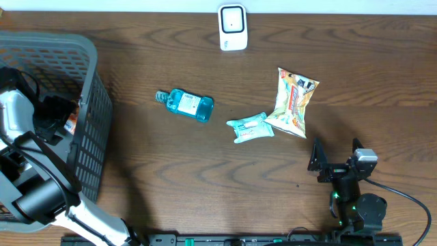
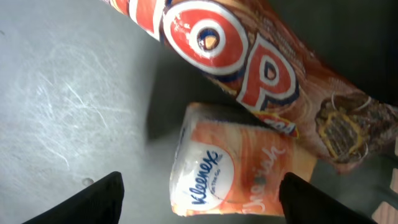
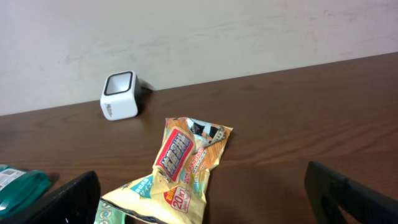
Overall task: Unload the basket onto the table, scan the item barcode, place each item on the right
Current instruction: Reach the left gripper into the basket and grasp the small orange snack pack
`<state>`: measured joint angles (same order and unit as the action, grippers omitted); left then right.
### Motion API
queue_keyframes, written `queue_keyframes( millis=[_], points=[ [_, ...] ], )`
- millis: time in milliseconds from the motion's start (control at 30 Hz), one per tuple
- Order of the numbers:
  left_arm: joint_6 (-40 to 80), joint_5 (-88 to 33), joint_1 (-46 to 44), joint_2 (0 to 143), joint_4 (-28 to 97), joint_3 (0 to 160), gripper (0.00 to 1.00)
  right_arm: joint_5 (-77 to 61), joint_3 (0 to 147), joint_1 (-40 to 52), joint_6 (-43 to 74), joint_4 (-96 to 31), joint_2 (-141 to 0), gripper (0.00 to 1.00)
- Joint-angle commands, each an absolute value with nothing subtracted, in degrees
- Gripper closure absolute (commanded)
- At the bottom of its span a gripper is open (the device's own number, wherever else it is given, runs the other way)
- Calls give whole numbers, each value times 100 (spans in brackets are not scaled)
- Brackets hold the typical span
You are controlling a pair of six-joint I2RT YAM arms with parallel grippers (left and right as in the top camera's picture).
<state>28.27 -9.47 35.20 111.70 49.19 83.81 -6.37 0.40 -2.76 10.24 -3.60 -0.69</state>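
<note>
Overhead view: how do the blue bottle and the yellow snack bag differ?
The blue bottle is teal-blue with a white label; the yellow snack bag is a flat printed pouch. The bottle's length runs roughly left-right, the bag's near-far. The bottle lies alone; the bag adjoins a teal packet. Both lie on the table.

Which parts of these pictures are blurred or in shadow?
Left wrist view: the orange Kleenex tissue pack is slightly soft, with dark shadow beside it; right wrist view: the yellow snack bag is sharp, the black fingers at the corners blurred; overhead view: sharp, no glare.
</note>
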Motion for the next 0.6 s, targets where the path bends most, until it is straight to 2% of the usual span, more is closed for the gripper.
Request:
queue_keyframes(
  millis=[0, 200, 333, 367, 467, 500, 533, 567],
  points=[
    [2773, -720, 3544, 11244, 4816, 8348, 21, -615, 32, -257, 1066, -373, -38, 1],
    [2775, -722, 3527, 11246, 4368, 7985, 25, -613, 32, -259, 1066, -373, -38, 1],
    [2773, -722, 3527, 11246, 4244, 7806, 36, -613, 32, -257, 1066, -373, -38, 1],
    [2775, -722, 3529, 11246, 4217, 7771, 43, -613, 32, -257, 1066, -373, -38, 1],
    [2775, -725, 3527, 11246, 4154, 7693, 48, -615, 32, -257, 1066, -373, -38, 1],
    [2775, -725, 3527, 11249, 4145, 7684, 52, -615, 32, -257, 1066, -373, -38, 1],
    [2773, -722, 3527, 11249, 4143, 7682, 60, -613, 32, -257, 1066, -373, -38, 1],
    [2773, -722, 3527, 11249, 4136, 7682, 74, -615, 32, -257, 1066, -373, -38, 1]
  ],
)
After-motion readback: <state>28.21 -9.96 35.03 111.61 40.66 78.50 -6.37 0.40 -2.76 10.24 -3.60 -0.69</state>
